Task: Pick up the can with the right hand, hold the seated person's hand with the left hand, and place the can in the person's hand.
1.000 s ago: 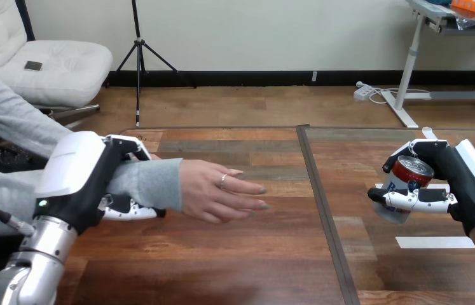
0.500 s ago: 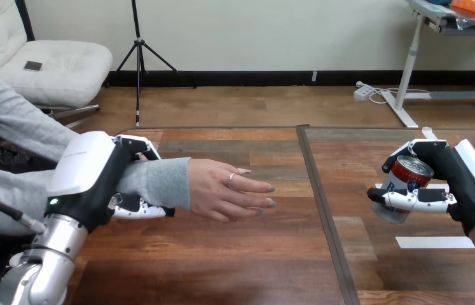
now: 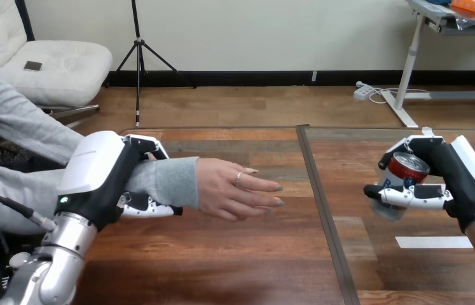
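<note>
Right hand point(image 3: 457, 181), black with white shells, is clasped round one can point(image 3: 405, 173). Its fingers point(image 3: 416, 145) curl over the can's far side and its thumb point(image 3: 406, 194) lies across the near side. The can sits tilted in that grasp, with its red top turned up and towards the palm. It has a pale label with some dark print, too small to read. The silver forearm behind this hand rises from the lower right corner, so the palm faces left.

Left hand point(image 3: 98, 181) is closed round the person's wrist point(image 3: 168, 181), which is covered by a grey sleeve. Its fingers point(image 3: 147, 145) hook over the top of the wrist and its thumb point(image 3: 152, 208) presses from beneath. The white shell on its back faces up, and its forearm slants up from the lower left.

One person's hand point(image 3: 238, 190) reaches out just past the left hand's fingertips. It is palm down, with its fingers straight and pointing towards the right hand. It holds nothing. It lies between the two robot hands, well apart from the can.

Below the right hand, a white tape strip point(image 3: 435, 242) lies flat on the wooden table point(image 3: 254, 267).

Counted: two robot hands, one person's hand, one can, more than one tape strip.
</note>
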### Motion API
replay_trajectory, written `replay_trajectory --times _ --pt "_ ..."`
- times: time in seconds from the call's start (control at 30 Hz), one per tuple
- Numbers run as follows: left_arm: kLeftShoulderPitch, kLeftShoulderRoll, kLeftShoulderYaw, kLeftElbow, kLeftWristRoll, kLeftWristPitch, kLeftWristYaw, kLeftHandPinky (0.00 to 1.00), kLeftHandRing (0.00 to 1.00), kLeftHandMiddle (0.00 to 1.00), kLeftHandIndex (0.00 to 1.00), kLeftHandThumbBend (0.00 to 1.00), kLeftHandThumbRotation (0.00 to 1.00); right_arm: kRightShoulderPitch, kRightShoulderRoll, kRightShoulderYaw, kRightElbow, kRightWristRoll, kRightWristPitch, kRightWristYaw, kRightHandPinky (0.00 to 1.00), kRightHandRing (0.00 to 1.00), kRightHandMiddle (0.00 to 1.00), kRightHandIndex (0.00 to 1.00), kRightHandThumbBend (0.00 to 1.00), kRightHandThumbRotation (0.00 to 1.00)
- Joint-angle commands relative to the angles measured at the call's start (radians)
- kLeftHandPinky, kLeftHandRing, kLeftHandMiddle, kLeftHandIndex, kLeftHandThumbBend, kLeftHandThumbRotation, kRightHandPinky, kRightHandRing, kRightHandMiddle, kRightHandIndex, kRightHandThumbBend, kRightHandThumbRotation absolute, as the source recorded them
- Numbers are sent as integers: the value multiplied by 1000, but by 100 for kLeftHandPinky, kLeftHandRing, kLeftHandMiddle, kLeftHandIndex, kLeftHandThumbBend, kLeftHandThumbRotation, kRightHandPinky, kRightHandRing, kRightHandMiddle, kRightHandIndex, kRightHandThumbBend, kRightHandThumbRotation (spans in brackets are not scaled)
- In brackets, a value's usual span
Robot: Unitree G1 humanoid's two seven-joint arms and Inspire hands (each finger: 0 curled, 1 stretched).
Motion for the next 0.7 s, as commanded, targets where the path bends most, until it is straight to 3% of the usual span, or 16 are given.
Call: replay_trajectory --times 0.0,0.67 --pt "-130 -33 2 -19 -16 -48 48 14 17 26 40 80 0 -84 31 4 -74 19 0 -2 33 36 41 46 64 0" --pt "-121 -20 9 -14 -28 -53 21 17 21 30 41 78 0 -161 87 43 -36 -9 -13 -9 35 37 41 45 65 0"
